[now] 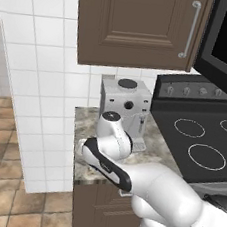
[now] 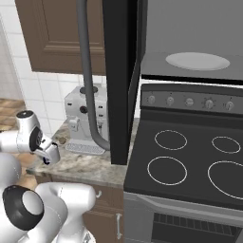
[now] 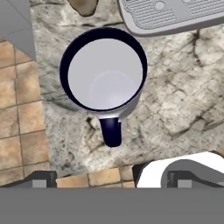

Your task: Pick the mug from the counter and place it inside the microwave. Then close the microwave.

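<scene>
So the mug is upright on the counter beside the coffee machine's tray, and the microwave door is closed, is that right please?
Not quite: the microwave door stands open, as the right base view shows, with the turntable exposed. The mug is indeed upright on the counter beside the coffee machine's tray.

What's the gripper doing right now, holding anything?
Gripper: open, holding nothing, looking straight down on the mug standing on the counter.

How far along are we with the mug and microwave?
Early. Done: the microwave door hangs open, turntable bare. In hand: the gripper hovers above the mug, which stands upright on the counter beside the coffee machine, ungrasped. Left: grasp, lift, place inside, close the door.
</scene>
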